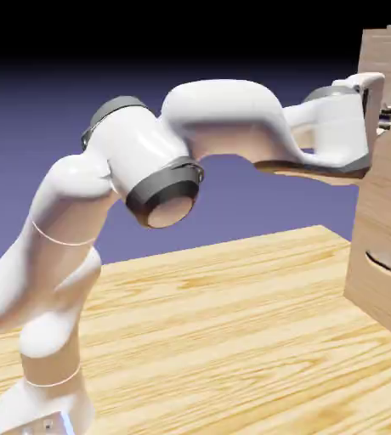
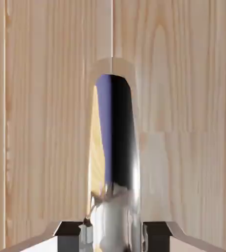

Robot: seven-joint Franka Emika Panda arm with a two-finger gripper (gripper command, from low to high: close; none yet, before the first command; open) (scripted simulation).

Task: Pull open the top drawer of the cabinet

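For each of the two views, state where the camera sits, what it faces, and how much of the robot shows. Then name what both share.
Exterior view: fixed beside the robot, facing the arm reaching right to the cabinet; whole arm shows, gripper at the top drawer.
Hand view: on the hand, looking along the gripper at the wood front and its shiny handle; only fingertips show.
Shared: gripper, cabinet front.

Pale wood-grain top drawer [image 2: 183, 123], shiny curved handle [image 2: 116, 147], end effector [image 2: 115, 236] clamped around it

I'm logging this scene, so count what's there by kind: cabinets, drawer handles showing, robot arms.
Cabinets: 1, the cabinet
Drawer handles showing: 2, the top drawer's handle and the lower handle
Robot arms: 1, the arm
Total: 4
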